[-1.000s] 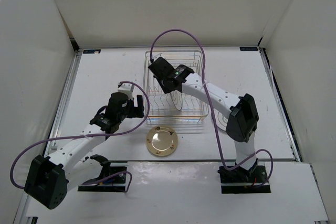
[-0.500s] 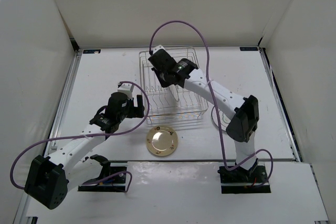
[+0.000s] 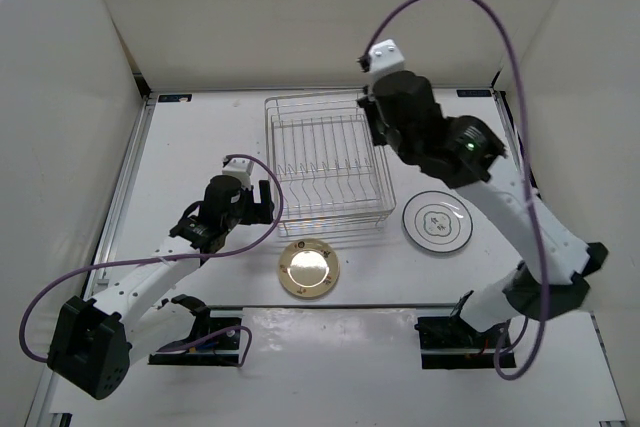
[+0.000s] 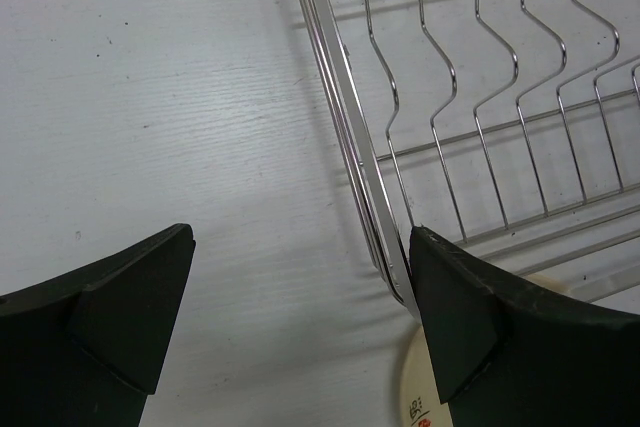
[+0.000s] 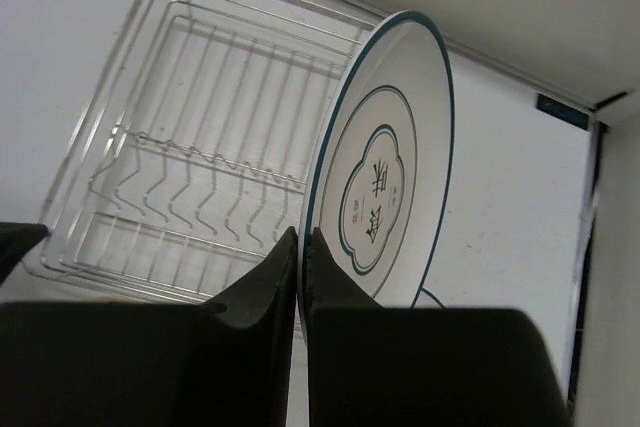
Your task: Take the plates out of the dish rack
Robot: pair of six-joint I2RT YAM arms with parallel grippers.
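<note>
Three plates are outside the square silver wire dish rack, whose dividers stand bare in the centre of the overhead view. One golden-tan round plate with a pale shiny centre lies flat on the white table just below the rack's lower edge. One white round plate with dark ring markings lies flat to the rack's lower right.

The third, a white round plate with a teal ring and centre motif, is in the air. In the right wrist view it stands on edge, tilted, in the middle of the frame, with the rack beside it at left. The right gripper has it by the rim at lower centre, jaws closed to a thin slit around the edge. That pinch suits a plate drawn upright from between dividers. In the overhead view the arm is raised at upper right and the held plate is hidden.

The left gripper hangs low at the rack's lower-left corner, jaws spread wide with nothing gripped. The corner wire runs against or just beside its right finger; I cannot tell which. It is probably placed there to brace the light rack. What is left, as I read it, is laying the last plate flat on open table at the right.
</note>
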